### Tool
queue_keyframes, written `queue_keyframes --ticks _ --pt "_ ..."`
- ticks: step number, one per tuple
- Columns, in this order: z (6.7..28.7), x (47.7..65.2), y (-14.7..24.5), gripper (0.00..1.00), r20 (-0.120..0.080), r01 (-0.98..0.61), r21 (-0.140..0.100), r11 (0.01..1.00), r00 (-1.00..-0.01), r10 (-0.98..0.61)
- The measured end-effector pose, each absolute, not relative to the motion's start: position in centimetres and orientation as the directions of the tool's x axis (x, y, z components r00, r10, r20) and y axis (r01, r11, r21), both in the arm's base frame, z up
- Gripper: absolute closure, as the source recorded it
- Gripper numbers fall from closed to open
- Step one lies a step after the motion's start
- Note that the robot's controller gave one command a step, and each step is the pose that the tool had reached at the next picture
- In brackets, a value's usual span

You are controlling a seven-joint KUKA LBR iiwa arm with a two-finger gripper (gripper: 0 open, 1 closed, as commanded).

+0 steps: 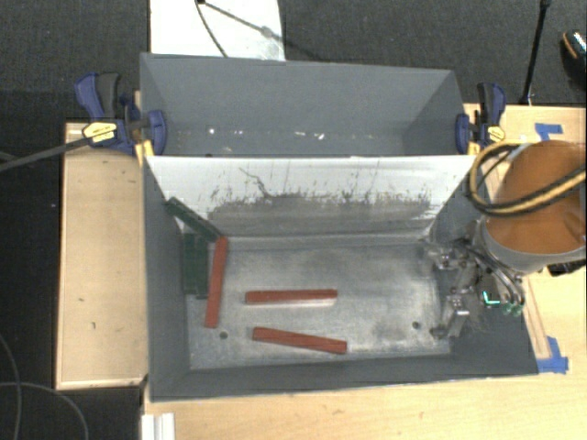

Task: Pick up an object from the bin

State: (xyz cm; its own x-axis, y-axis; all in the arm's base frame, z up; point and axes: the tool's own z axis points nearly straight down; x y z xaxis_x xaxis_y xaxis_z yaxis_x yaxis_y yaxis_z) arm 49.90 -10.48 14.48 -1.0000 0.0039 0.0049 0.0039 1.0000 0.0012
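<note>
My gripper (451,317) hangs low at the bin's right side, close to the right wall, with no loose thing under it. The nearest thing is a flat red stick (299,340) lying near the front wall, well to the gripper's left. A second red stick (290,296) lies level in the middle of the floor, just behind the first.
At the left wall a third red stick (216,282) lies lengthwise beside a dark green block (193,264). A dark green bar (193,219) leans in the back left corner. The arm with its orange cover and cables comes in over the right rim.
</note>
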Motion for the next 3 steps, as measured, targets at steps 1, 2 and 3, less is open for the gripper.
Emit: queue_keyframes --ticks 1,2,3 --pt "6.6 54.4 -3.0 0.0 0.001 -0.049 0.005 0.999 -0.999 -0.049" --pt "7.1 55.8 4.7 0.0 -0.006 -0.123 0.004 0.992 -0.992 -0.123" --pt "7.1 55.8 4.1 1.0 -0.004 -0.119 0.0 0.993 -0.993 -0.119"
